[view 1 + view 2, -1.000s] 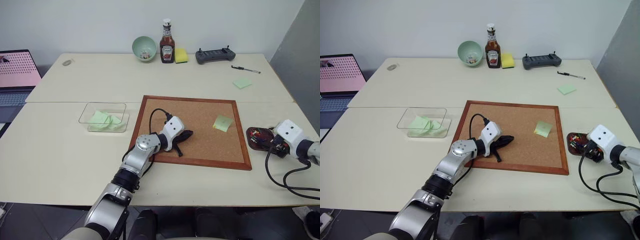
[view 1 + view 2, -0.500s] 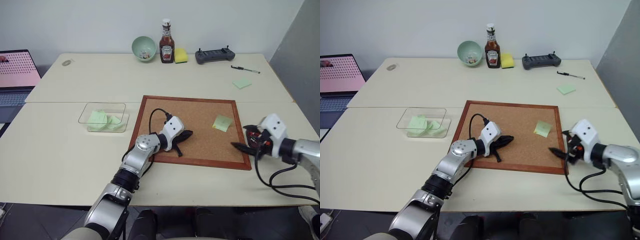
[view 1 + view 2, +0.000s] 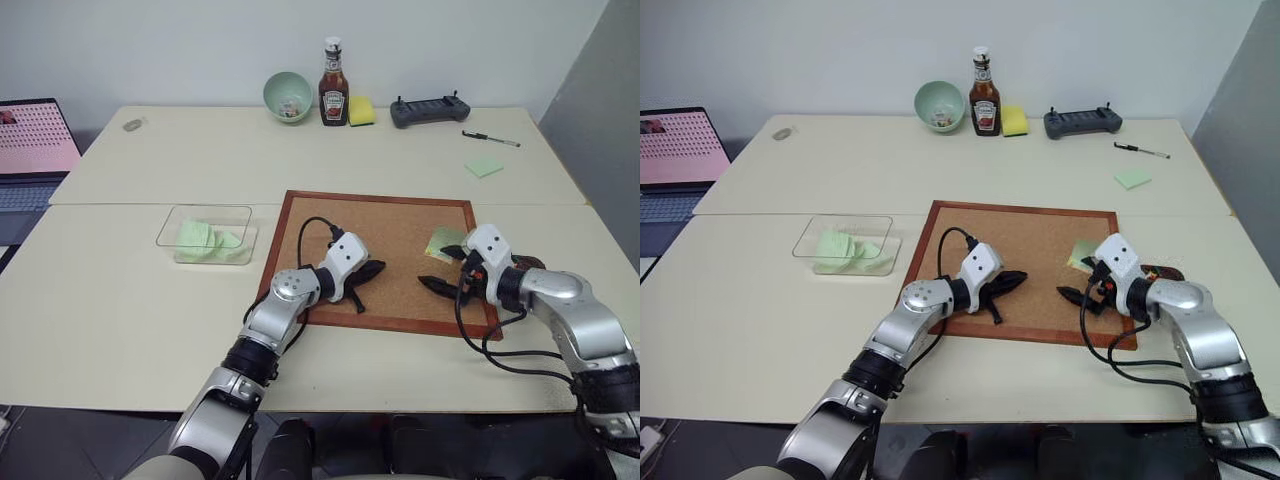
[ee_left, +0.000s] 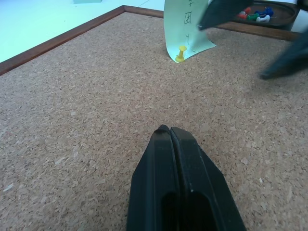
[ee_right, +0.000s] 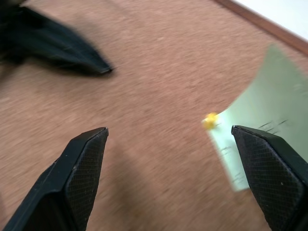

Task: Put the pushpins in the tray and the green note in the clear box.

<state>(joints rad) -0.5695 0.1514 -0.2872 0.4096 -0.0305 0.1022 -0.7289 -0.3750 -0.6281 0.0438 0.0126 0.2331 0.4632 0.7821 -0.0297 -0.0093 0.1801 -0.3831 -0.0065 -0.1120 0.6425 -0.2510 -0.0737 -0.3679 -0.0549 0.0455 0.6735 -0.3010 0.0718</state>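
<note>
My right gripper (image 5: 168, 139), jaws wide, faces the yellow pushpin (image 5: 210, 120) holding the green note (image 5: 262, 113) at right of frame; misaligned closing risks creasing the note instead.

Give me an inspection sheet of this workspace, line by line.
Surface: pale table with a framed cork board in the middle.
Job's things: green note pinned to the board by a yellow pushpin; clear box left of the board, green notes inside; dark tray with coloured pins at the board's right edge.
Clutter: green bowl, ketchup bottle, yellow sponge, controller, pen, a spare green note at the far side.
Grippers: left gripper shut, over the cork; right gripper open, by the pinned note.
Cables: black cables at both wrists.
Surroundings: laptop at left, white wall.
</note>
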